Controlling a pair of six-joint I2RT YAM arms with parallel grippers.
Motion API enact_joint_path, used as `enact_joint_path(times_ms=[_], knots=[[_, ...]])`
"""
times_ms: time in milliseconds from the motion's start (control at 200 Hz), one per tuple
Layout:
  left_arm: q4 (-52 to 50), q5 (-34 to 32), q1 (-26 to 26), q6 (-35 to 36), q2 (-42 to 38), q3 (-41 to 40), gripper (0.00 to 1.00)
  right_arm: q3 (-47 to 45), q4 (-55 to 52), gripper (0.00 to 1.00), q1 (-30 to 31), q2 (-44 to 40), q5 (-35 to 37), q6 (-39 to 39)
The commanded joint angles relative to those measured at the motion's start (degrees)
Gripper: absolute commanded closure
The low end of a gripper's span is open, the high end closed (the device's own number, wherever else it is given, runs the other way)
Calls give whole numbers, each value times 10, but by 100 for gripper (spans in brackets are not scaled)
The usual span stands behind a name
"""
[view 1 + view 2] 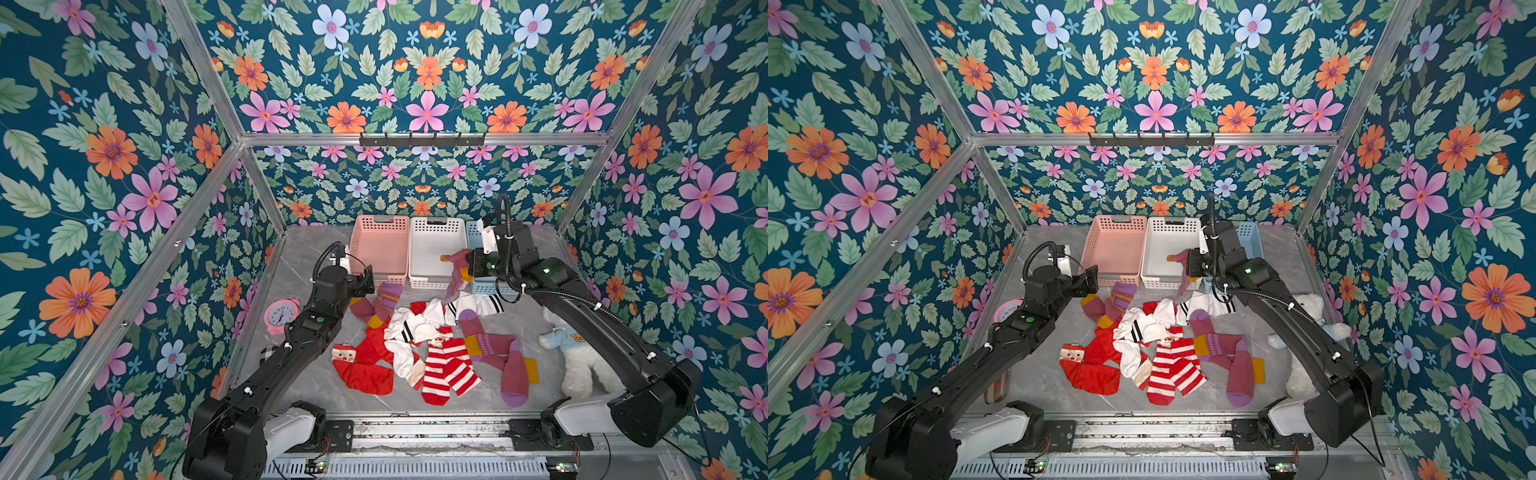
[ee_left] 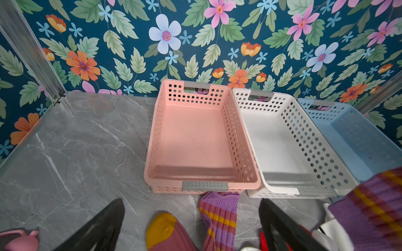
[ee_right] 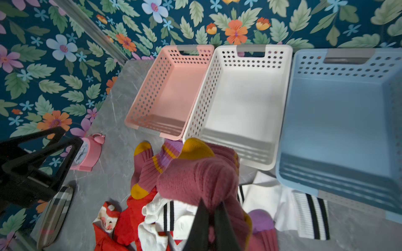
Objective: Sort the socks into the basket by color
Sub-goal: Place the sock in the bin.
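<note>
Right gripper (image 3: 211, 203) is clamped on a ribbed maroon sock (image 3: 195, 173) with a mustard toe, which hangs bunched in the air by the front corner of the white basket (image 1: 436, 226). Left gripper (image 2: 191, 201) hovers with its jaws wide apart, holding nothing, near a similar knit sock (image 2: 217, 215) in front of the pink basket (image 2: 152, 130). These and the blue basket (image 3: 348, 65) are plastic with perforated walls. Other socks (image 1: 432, 353), red, striped, white and maroon, lie heaped on the grey marble-look table (image 1: 316, 386)
</note>
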Motion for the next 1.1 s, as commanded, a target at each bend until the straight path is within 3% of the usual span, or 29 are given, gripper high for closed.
enact_joint_path(times_ms=[0,520,900,1095], knots=[[14,2,0,-7,-6,-1,1,22,-2,100,-28,4,6,-21],[8,15,-2,-19,-27,-22,1,180,-9,100,-202,184,-41,-53],[-1,14,-3,-17,-34,-34,1,254,-12,100,-221,288,25,-79],[2,35,-3,-17,-25,-42,1,210,9,100,-221,291,-16,-59]])
